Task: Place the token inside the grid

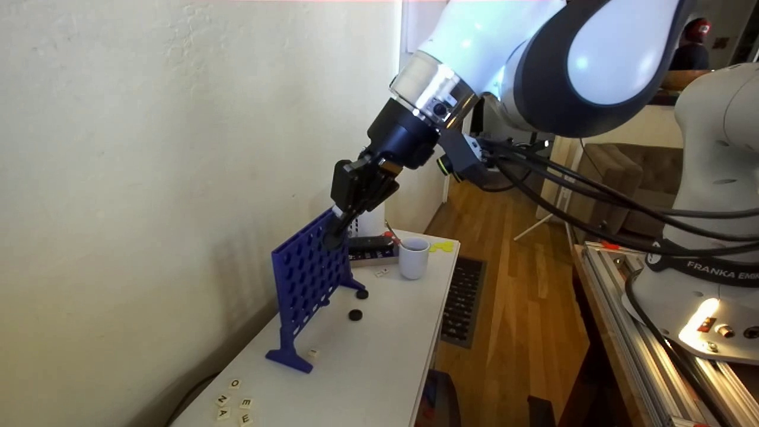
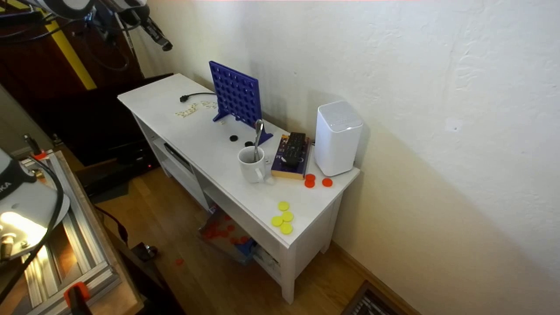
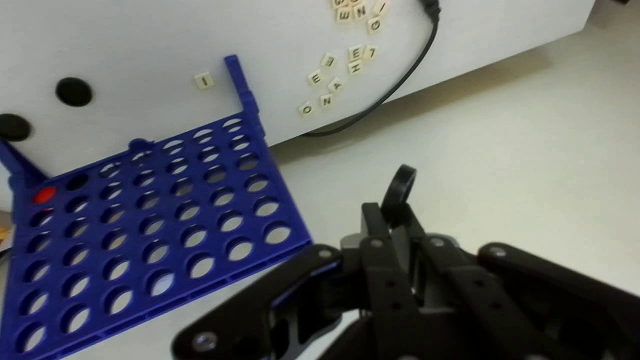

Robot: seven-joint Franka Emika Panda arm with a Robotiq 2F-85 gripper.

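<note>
Closest in the wrist view, the end effector (image 3: 391,216) is closed to a thin gap on a black token (image 3: 399,187), pinched at the tips; much of it juts past them, probably so its rim can enter a slot before the tips meet plastic; it hangs in the air, well apart from the grid (image 3: 169,218), off past the grid's end nearer the letter tiles (image 2: 187,110). Those tiles, in an exterior view, lie toward the far end of the counter (image 2: 205,148), a plug (image 2: 184,99) beside them, presumably set aside from the game; along the back edge the grid stands upright on its feet, slot upward, which should suit a drop from above; a red disc (image 3: 44,195) and a black disc (image 3: 77,182) sit in its bottom row; two loose black pieces (image 2: 234,138) lie between it and the front edge, within easy reach, I'd guess; near the front edge a mug (image 2: 251,168) holds a spoon (image 2: 258,135) almost upright; yellow pieces (image 2: 287,216) cluster by the near front corner, sorted by colour, it seems; a remote (image 2: 294,151) rests on a book (image 2: 280,159) toward the back edge; red pieces (image 2: 327,182) lie by the near end, beside a white box (image 2: 339,144) at the back corner, likely parked out of the way.
</note>
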